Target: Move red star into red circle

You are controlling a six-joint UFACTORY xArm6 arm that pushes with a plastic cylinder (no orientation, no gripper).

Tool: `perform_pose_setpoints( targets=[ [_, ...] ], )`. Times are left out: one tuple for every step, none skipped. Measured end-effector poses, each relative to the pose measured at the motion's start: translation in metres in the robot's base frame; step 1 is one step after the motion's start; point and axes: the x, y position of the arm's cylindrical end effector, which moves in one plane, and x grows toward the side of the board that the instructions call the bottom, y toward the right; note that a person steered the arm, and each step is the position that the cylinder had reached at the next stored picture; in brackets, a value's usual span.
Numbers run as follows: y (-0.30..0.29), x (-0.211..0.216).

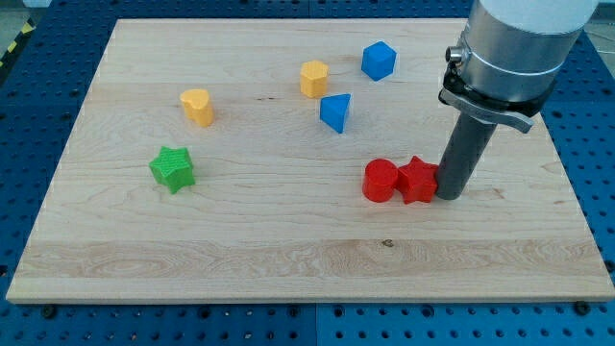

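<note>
The red star (418, 180) lies right of the board's middle, touching the red circle (381, 180) on its left side. My tip (449, 193) stands on the board directly at the star's right side, touching or nearly touching it. The rod rises from there to the grey arm body at the view's top right.
A blue triangle (335, 111), a yellow block (313, 78) and a blue block (379, 61) lie above the red pair. A yellow heart (198, 106) and a green star (173, 169) lie at the view's left. The wooden board (288, 259) rests on a blue perforated table.
</note>
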Motion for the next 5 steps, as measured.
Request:
perform_pose_setpoints(
  targets=[
    [0.0, -0.001],
    [-0.007, -0.011],
    [-0.007, -0.019],
    [-0.007, -0.023],
    [-0.007, -0.037]
  ],
)
